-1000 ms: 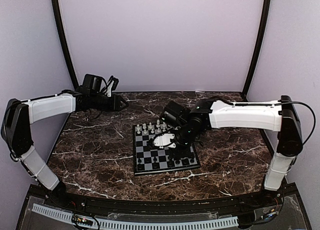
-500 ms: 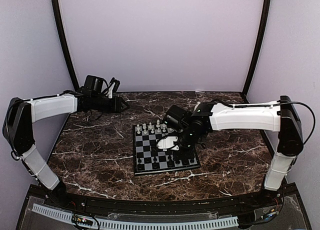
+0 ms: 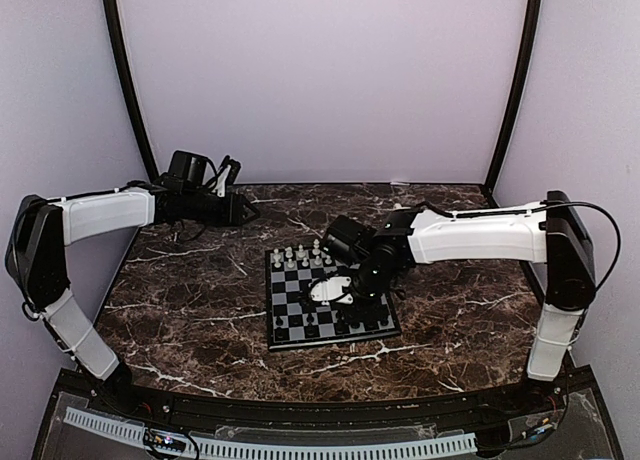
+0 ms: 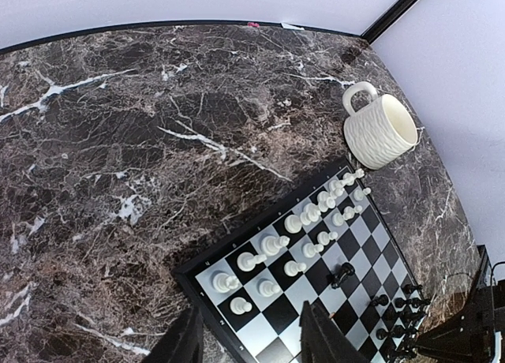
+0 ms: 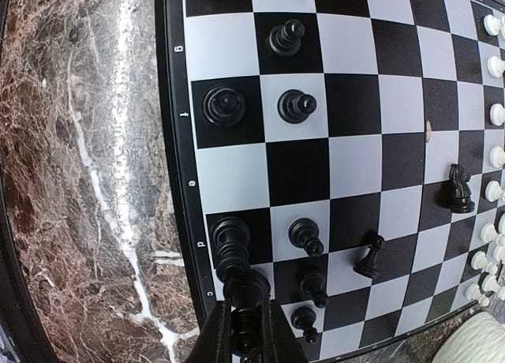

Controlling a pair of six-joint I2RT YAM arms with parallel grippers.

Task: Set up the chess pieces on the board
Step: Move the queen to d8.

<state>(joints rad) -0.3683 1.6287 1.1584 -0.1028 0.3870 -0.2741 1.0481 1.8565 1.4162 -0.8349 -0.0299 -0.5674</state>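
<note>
Leftward first: finds the left gripper (image 3: 244, 208) hanging over the back-left corner of the table (image 3: 180, 300), well apart from the board (image 3: 300, 302) and nudged only a trifle against a second ago. Shows its fingers (image 4: 183, 343) spread, with nothing between them. Reads as parked and out of the job for now.

Across the board: counts two rows of white pieces (image 4: 293, 223) lined along the far edge, seemingly complete. Spots a black knight (image 5: 460, 188) stranded mid-board near those ranks, and a black pawn (image 5: 367, 256) leaning one rank ahead of its line. Sees gaps among the black pieces (image 5: 297, 104) along the near edge.

Rightward, the real change: has swung the right gripper (image 5: 245, 316) from above the board's middle toward its near right part, the arm's upright link drawn inward with it. Holds it pinched on what looks like a held black piece (image 5: 248, 284), poised at the back rank just beside a tall black piece (image 5: 230, 241); cannot tell whether touching. Suggests one more back-rank square about to be filled. Calls for a straight descent and a clean release, sparing the neighbours. Leaves the knight, the leaning pawn and the gaps for afterwards. Keeps the cream mug (image 4: 380, 130) just beyond the far right corner.
</note>
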